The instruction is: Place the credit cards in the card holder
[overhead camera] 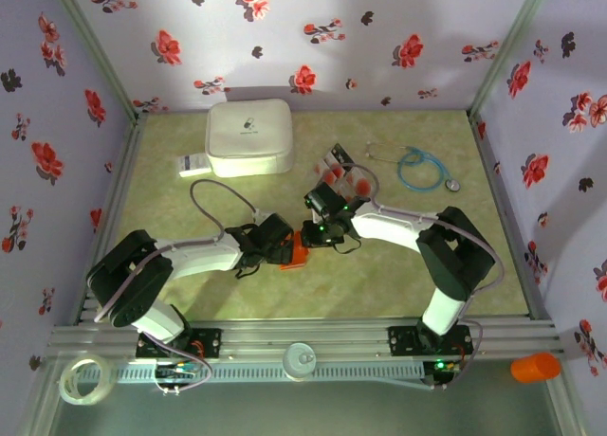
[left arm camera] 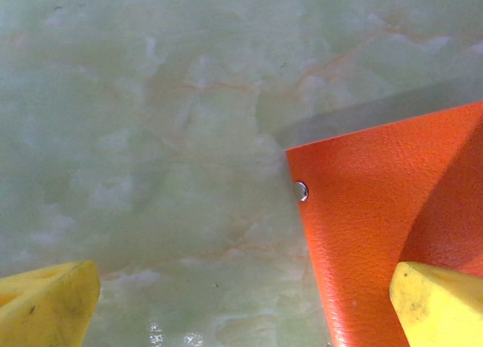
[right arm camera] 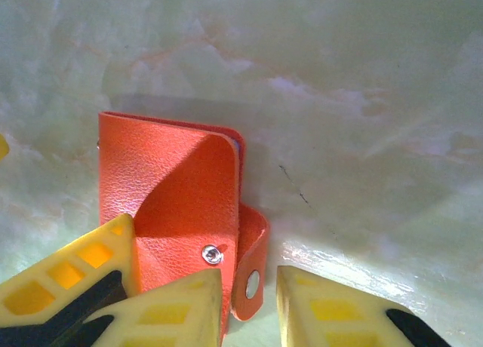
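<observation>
Two pincers meet at the card holder (right arm camera: 170,185), in the middle of the table (overhead camera: 398,275) just ahead of both wrists. Left pincer (left arm camera: 241,309) is wide open and holds nothing, with the holder's corner reaching under its right finger. Right pincer (right arm camera: 249,313) is narrowly parted with the holder's snap tab between the fingers; can't tell if the tab is pinched or only straddled. Holder lies flat, cover looks slightly lifted along the tab side, tab pointing back at the right pincer. Credit cards (overhead camera: 340,173) sit in a loose pile just beyond the right wrist, far side, nearer the right arm, so that arm likely fetches them. Hidden: holder's pockets, most of the holder from above, exact card count
</observation>
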Motion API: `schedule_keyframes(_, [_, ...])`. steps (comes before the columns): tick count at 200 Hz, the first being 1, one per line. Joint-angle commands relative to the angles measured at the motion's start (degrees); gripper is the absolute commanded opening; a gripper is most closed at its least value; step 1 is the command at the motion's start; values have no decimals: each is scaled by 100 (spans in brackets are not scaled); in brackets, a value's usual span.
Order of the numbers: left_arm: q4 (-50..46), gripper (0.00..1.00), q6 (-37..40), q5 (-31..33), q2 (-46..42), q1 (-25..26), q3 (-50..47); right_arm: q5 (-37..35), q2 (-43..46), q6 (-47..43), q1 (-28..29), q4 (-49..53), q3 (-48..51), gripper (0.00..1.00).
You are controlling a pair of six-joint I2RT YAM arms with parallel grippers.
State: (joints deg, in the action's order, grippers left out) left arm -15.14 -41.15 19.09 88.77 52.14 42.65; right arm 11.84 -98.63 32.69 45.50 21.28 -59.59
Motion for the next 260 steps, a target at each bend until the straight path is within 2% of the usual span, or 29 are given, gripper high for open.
schedule_keyframes(1, [-292, 100, 99, 146, 179, 33, -115, 33, -130, 27, 37, -18, -96, 23])
schedule_keyframes(18, [-293, 100, 106, 148, 181, 35, -110, 21, -140, 26, 32, -12, -84, 19])
schedule_keyframes(69, [-272, 100, 106, 148, 155, 35, -139, 51, -100, 24, 28, -19, -92, 0])
schedule_keyframes(142, [-188, 100, 82, 147, 153, 33, -199, 665, -223, 440, 16, -763, 58, 0])
schedule_keyframes(260, [-199, 100, 94, 156, 123, 32, -189, 699, -377, 533, 14, -975, 243, 0])
